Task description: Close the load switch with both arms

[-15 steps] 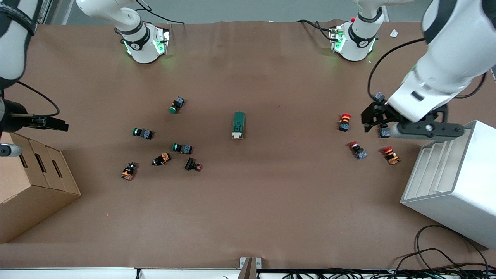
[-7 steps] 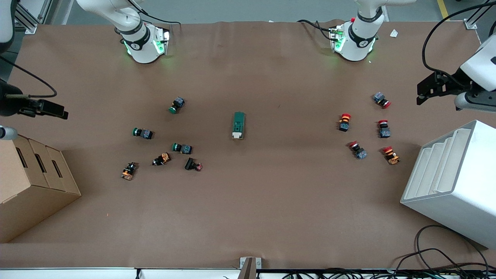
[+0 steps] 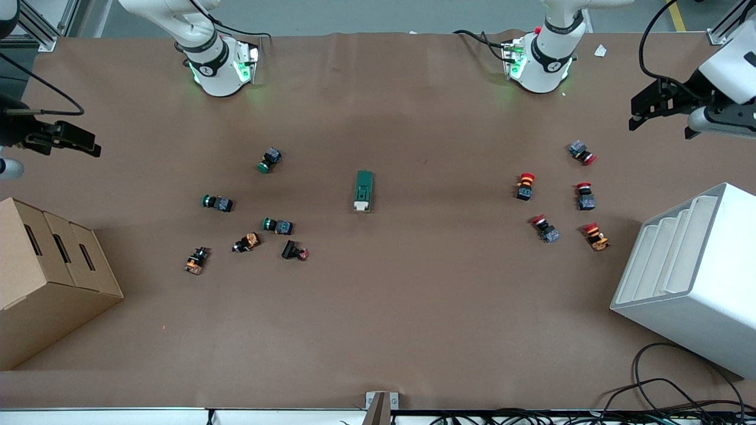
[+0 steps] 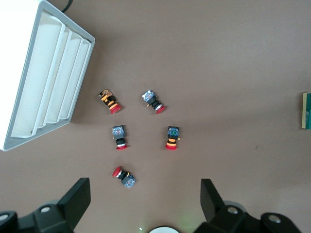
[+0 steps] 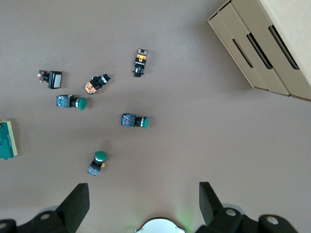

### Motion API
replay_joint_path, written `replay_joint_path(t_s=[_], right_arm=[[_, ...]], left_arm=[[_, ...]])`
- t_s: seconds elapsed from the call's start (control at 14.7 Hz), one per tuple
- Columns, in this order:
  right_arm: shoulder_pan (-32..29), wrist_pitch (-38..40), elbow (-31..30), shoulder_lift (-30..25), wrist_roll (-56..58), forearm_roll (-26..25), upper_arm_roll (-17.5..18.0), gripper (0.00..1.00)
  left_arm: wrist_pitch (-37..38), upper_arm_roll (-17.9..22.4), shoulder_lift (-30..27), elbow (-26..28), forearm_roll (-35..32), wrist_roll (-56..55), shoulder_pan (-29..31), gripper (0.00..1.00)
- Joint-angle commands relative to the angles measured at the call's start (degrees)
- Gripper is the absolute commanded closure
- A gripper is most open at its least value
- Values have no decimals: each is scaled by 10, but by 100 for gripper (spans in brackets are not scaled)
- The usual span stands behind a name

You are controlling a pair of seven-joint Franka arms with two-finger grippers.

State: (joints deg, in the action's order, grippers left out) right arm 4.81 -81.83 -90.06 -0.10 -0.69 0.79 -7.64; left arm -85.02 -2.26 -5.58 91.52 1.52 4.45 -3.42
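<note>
Both grippers have pulled up and outward since the earlier frames: the left gripper [image 3: 641, 112], which hung high over the red-capped push-buttons [image 3: 524, 186], now sits high at the table's left-arm end, and the right gripper [image 3: 82, 141] has risen toward the 12 o'clock edge, off the cardboard box [image 3: 53, 265]. Jaws on both stand apart and empty; the wrist views show wide gaps, left gripper [image 4: 146, 204] and right gripper [image 5: 144, 204].

Load switch [image 3: 364, 190] lies untouched at table centre, roughly midway between the two grippers, well apart from each. Long axis runs 12-to-6 in the front view, cream lever end at 6, nearer the camera. It shows only at the frame edge in both wrist views [image 4: 306, 110] [image 5: 8, 140].

From the left gripper it lies toward 8 o'clock in the front view; from the right gripper, toward 4. Neither arm looks clearly nearer. Green-capped push-buttons [image 3: 217, 202] and the white slotted rack [image 3: 697, 277] are off the direct paths. Likely next step: both converge on centre, one bracing the body, one working the lever.
</note>
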Motion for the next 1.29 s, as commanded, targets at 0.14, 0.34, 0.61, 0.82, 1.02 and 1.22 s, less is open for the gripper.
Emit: replay_joint_path(t_s=[0.14,0.34,0.61,0.82,1.02,1.22], right_arm=[[-45,-18,-66,-66,-5,-11,42,0],[-53,-14,-73,-82,-4,-17,54,0],[-53,-3,-73,-107,-4,-18,55,0],[-56,-3,-72,-105,-4,-18,64,0],[-65,-2,-55,-103,-8,-18,64,0],[-67,13,-52,-103,-9,-16,65,0]], left_arm=[[3,-6,-20,17,-7,-38,-5,0],[4,-19,-22,19,-15,-46,-3,0],[3,-20,-9,2,-25,-30,-1,0],[4,-20,2,-9,-24,-9,1,0],[4,-17,7,-10,-24,2,3,0],[5,-17,13,-20,-24,0,2,0]])
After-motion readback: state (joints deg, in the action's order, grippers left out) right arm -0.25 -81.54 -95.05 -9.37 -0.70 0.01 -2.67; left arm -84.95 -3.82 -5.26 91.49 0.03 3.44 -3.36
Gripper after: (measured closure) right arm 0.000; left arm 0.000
